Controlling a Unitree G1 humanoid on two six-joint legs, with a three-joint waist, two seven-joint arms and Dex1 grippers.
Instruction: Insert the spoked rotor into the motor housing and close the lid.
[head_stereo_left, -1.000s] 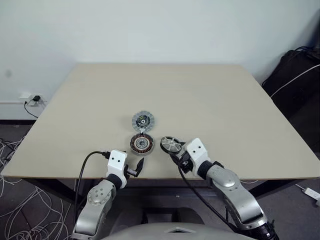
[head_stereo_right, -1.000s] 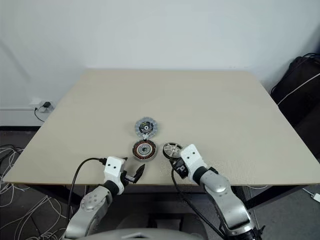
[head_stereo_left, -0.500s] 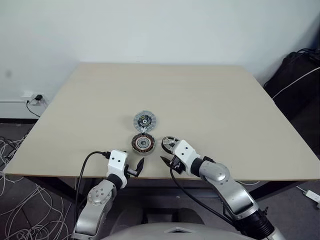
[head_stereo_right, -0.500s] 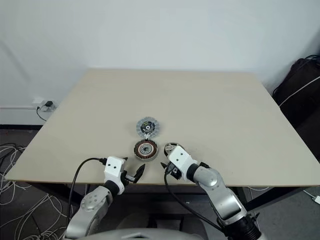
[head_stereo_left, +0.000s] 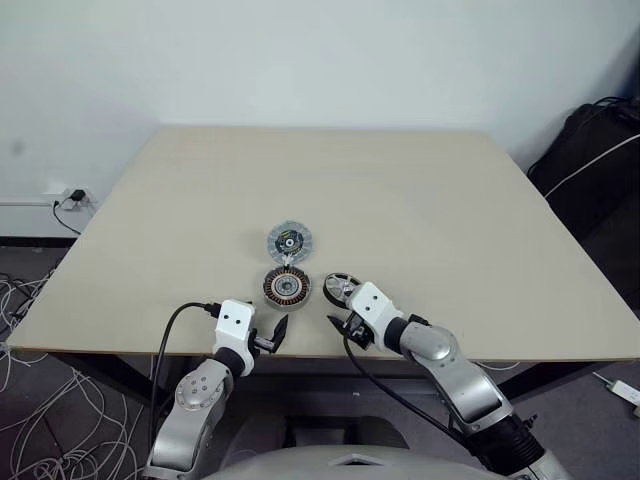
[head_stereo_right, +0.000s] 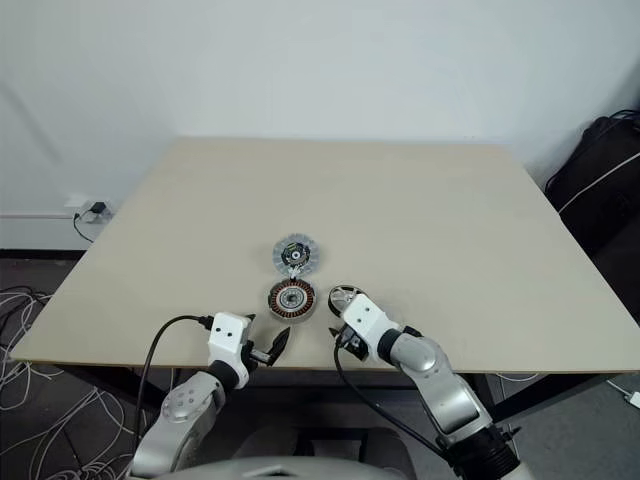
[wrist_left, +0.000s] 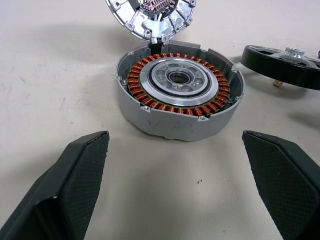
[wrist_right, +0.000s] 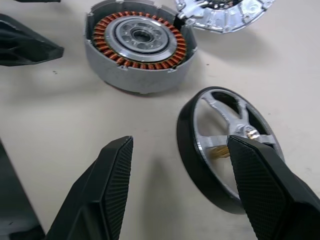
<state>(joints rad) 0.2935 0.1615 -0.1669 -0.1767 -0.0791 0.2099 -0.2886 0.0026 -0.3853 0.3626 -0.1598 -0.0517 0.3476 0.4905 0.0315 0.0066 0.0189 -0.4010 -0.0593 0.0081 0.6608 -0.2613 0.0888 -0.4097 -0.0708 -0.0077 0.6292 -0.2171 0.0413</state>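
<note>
Plainly, from the head views, the motor housing (head_stereo_left: 286, 287) sits near the front edge of the beige table (head_stereo_left: 420, 200); the lid (head_stereo_left: 288, 241) lies just behind it, their rims touching; the spoked rotor (head_stereo_left: 340, 288) rests just to the housing's right, apart from it; the left gripper (head_stereo_left: 276, 334) hovers in front of the housing over the table edge, fingers spread; the right gripper (head_stereo_right: 343, 325) sits at the near side of the rotor.

Next, the left wrist view: the housing (wrist_left: 179, 91) shows its copper windings around a silver centre; the lid (wrist_left: 150, 17) leans at its far rim, ribbed side showing; the rotor (wrist_left: 282, 62) lies off to one side of the housing; both black fingers (wrist_left: 70, 182) stand wide apart, holding nothing.

Lastly, the right wrist view: the rotor (wrist_right: 220, 147) is tilted beside the housing (wrist_right: 139, 45); the two fingers (wrist_right: 107, 187) are apart, one of them against the rotor's spoked face, not clamped on it.
</note>
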